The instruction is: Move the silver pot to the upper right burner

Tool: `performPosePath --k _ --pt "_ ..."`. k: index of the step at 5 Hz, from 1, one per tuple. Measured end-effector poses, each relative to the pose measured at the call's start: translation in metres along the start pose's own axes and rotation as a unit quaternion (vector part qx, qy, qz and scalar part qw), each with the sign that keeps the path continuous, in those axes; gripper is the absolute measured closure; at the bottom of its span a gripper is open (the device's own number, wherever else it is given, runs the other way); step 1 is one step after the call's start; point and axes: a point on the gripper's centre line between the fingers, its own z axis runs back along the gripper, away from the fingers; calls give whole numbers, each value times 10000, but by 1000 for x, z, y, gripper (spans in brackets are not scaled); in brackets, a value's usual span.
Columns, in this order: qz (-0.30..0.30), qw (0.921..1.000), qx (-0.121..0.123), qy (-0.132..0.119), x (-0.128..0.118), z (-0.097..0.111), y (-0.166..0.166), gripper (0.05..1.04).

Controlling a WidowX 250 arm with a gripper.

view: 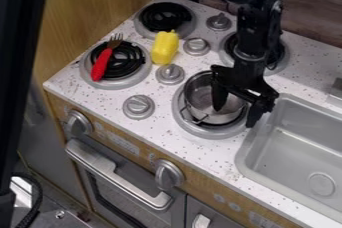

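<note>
The black gripper (236,115) hangs over the lower right burner with its fingers spread. One finger is inside the silver pot (199,97), while the other is outside the pot's right side, near the sink. The pot rests upright on the lower right burner (192,128), its right rim partly hidden by the gripper. Behind the arm, the upper right burner (282,61) is partly covered from view, with nothing visible on it.
A yellow pepper-like toy (165,48) lies between the left burners. A red-handled fork (101,65) rests on the lower left burner. Silver knobs (169,74) stand on the stovetop, and the sink (294,137) is at right.
</note>
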Motion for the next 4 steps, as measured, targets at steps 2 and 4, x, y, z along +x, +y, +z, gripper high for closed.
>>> performPosePath --k 2,4 --pt "83 10000 -26 -45 22 -16 5 381" --pt "-322 9989 223 -252 21 -15 13 895"
